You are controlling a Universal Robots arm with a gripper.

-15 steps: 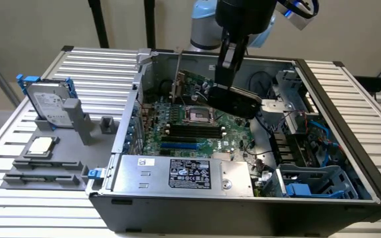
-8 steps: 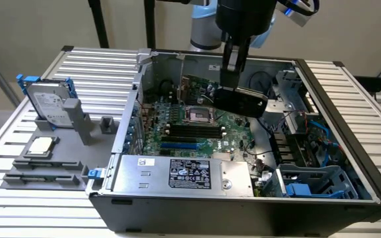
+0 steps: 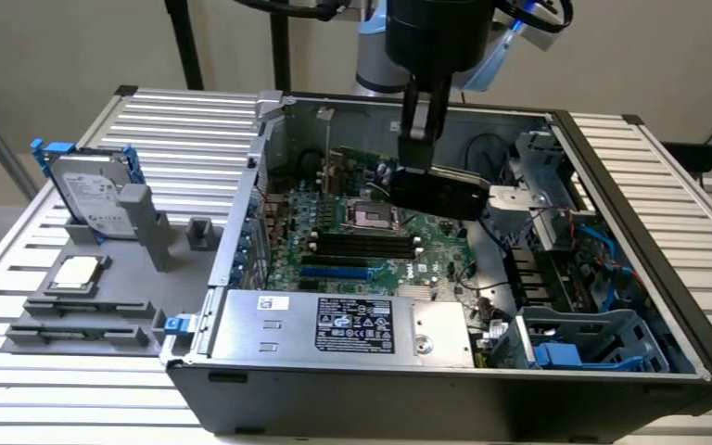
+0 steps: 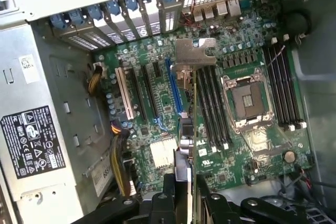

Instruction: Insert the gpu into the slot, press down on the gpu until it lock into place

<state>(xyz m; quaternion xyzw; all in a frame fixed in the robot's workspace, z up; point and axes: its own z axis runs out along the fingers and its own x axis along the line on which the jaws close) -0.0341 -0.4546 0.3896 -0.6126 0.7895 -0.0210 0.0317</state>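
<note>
One black gripper (image 3: 413,165), fingers clenched on the flat green-and-black gpu (image 3: 437,193) with its silver end bracket, hung at the exterior view's upper centre above the green motherboard (image 3: 437,243). The long bright-blue slot (image 3: 335,273) lay below-left, apart, beside black memory slots (image 3: 362,246).

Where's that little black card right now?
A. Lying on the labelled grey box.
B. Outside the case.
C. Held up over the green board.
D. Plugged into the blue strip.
C: the gripper grips the gpu above the motherboard, and in the wrist view the slot lies bare beside the card's edge.
</note>
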